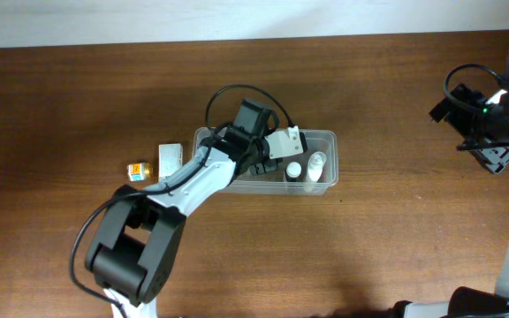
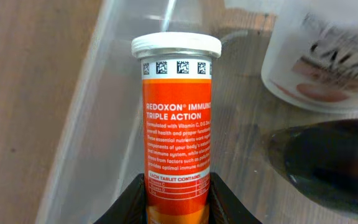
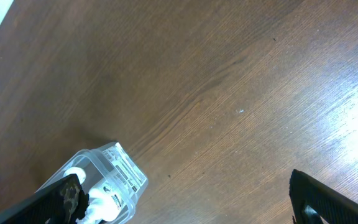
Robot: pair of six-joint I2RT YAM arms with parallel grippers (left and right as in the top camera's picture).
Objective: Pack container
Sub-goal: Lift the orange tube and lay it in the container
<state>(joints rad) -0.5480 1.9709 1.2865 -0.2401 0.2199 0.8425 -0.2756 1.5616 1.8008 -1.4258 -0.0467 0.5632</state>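
Note:
The clear plastic container [image 1: 330, 141] sits mid-table and holds a small white bottle and a small dark bottle with a white cap. My left gripper [image 1: 268, 162] reaches into the container and is shut on an orange Redoxon tablet tube [image 2: 178, 124] with a white cap, held inside the tub near its clear wall [image 2: 98, 124]. My right gripper [image 1: 493, 155] is open and empty at the far right, well away from the container; its view shows the container's end [image 3: 126, 171] at the lower left.
A small white-and-green carton [image 1: 170, 161] and a small yellow box [image 1: 137, 170] lie on the table left of the container. A white bottle [image 2: 322, 56] and a dark object [image 2: 334, 162] sit to the tube's right.

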